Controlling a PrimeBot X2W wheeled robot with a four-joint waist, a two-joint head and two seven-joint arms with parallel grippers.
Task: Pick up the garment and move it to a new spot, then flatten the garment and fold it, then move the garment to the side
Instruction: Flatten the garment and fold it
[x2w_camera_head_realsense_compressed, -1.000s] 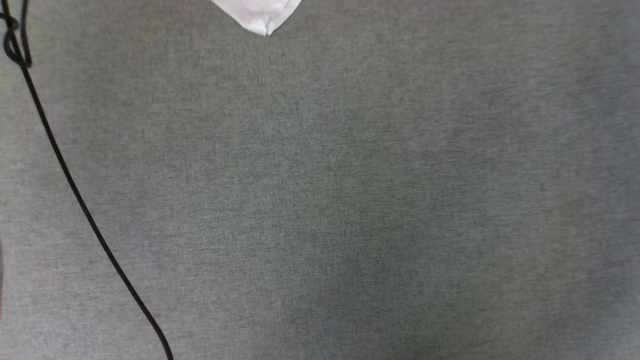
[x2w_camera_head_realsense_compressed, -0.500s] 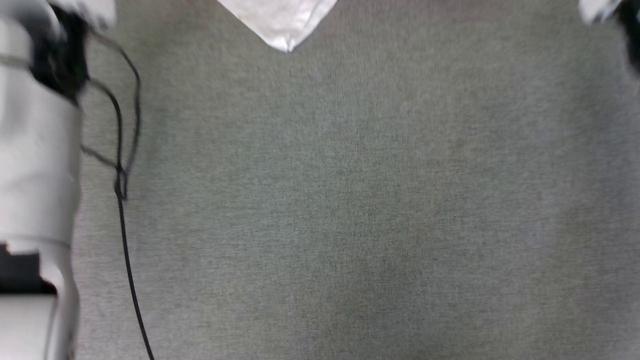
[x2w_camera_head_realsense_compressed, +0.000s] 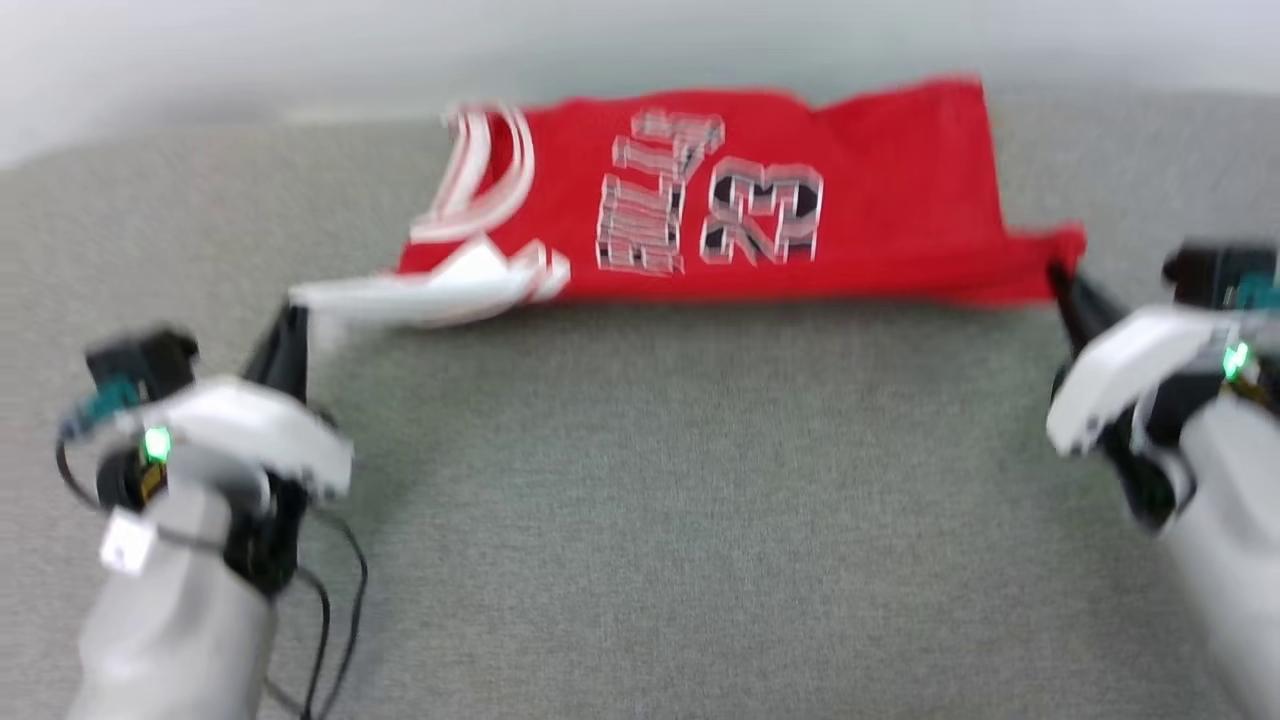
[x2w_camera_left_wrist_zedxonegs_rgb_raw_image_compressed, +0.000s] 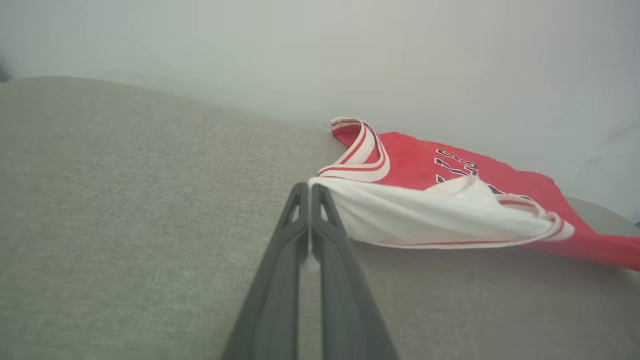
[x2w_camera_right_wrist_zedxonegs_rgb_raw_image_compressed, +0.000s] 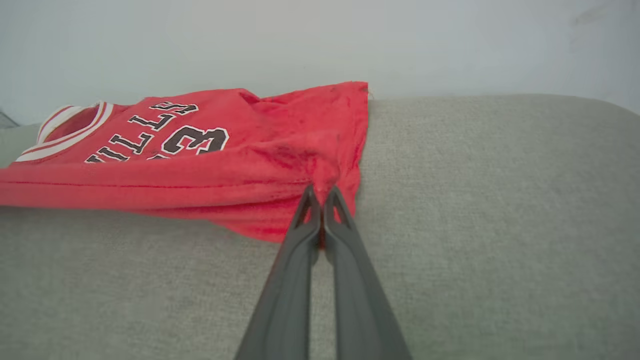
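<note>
The garment (x2w_camera_head_realsense_compressed: 760, 200), a red jersey with white trim and dark lettering, lies stretched across the far part of the grey surface, its near edge lifted between my two grippers. My left gripper (x2w_camera_head_realsense_compressed: 292, 325) is shut on its white corner (x2w_camera_left_wrist_zedxonegs_rgb_raw_image_compressed: 400, 215); the fingertips (x2w_camera_left_wrist_zedxonegs_rgb_raw_image_compressed: 309, 190) pinch that fabric. My right gripper (x2w_camera_head_realsense_compressed: 1062, 285) is shut on the red corner (x2w_camera_right_wrist_zedxonegs_rgb_raw_image_compressed: 320, 170), dark fingers closed (x2w_camera_right_wrist_zedxonegs_rgb_raw_image_compressed: 321, 197) on the cloth.
A grey fabric surface (x2w_camera_head_realsense_compressed: 660, 520) spreads under everything, with a pale wall (x2w_camera_head_realsense_compressed: 300, 50) right behind the garment. Black cables (x2w_camera_head_realsense_compressed: 335, 600) hang by my left forearm. The picture is blurred by motion.
The head camera has swung up from bare grey surface, where just a white fabric tip showed at the top, to the whole garment and both arms.
</note>
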